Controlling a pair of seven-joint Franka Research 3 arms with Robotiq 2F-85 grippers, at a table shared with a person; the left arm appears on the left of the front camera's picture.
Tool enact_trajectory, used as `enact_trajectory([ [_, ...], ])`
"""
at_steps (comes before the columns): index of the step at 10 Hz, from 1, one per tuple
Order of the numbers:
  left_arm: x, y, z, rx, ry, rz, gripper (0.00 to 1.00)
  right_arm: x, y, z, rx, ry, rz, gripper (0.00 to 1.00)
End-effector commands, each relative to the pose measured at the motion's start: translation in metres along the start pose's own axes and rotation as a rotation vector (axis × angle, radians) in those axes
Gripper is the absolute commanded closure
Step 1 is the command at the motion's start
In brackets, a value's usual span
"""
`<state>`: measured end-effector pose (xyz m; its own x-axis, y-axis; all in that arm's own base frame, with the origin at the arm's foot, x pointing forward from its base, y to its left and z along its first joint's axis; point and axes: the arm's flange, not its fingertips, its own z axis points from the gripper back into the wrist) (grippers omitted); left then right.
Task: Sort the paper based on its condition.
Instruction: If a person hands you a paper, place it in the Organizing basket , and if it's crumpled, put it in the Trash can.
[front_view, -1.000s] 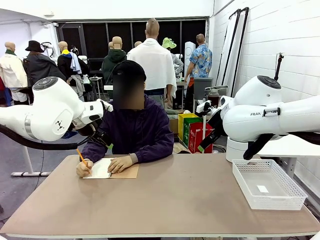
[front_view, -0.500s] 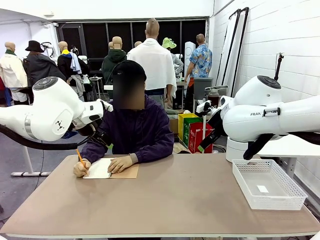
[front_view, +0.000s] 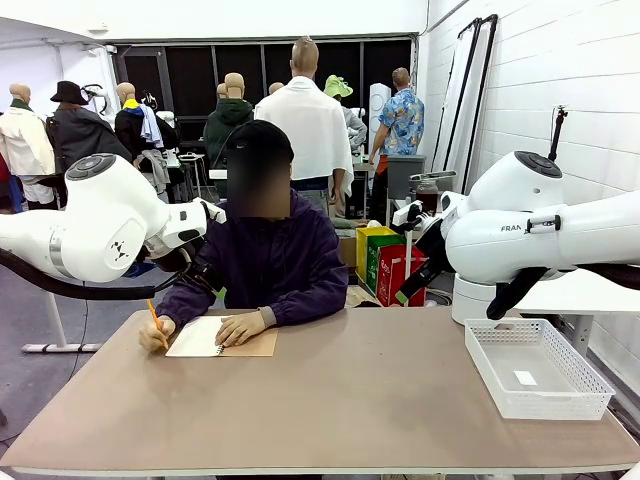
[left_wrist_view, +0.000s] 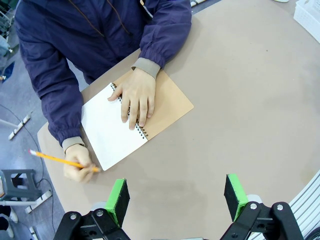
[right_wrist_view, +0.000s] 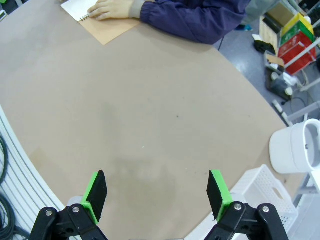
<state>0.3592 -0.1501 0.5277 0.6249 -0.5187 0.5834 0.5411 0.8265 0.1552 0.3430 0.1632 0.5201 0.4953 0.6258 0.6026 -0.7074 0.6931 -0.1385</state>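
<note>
Two white arms flank the table (front_view: 350, 400) in the front view, left arm (front_view: 95, 225) and right arm (front_view: 520, 225) both held high. Person (front_view: 265, 260) seated at far side; one hand (front_view: 240, 326) flat on a spiral notepad (front_view: 252, 346), the other hand (front_view: 155, 335) holding a pencil (front_view: 153, 312) at the edge of its white page (front_view: 195, 338). White mesh tray (front_view: 484, 368) sits at the table's right end, a small white slip (front_view: 525, 378) on its floor. Left wrist view: left gripper (left_wrist_view: 176, 192) hangs over bare tabletop with its fingers spread wide, holding nothing; the page lies near, bound at the coil, brown cover beside it. Right wrist view: right gripper (right_wrist_view: 157, 192) likewise spread and empty above bare table, the tray's corner close by, notepad well apart at the far edge.
</note>
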Motion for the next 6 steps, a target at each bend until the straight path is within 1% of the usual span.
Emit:
enact_trajectory([
  [1,-0.0004,0.0012,-0.0012,-0.006,0.006,0.005,0.00,0.0000,0.0001,-0.0001,0.001,0.000,-0.003,0.00],
  [6,-0.0004,0.0012,-0.0012,-0.006,0.006,0.005,0.00,0.0000,0.0001,-0.0001,0.001,0.000,-0.003,0.00],
])
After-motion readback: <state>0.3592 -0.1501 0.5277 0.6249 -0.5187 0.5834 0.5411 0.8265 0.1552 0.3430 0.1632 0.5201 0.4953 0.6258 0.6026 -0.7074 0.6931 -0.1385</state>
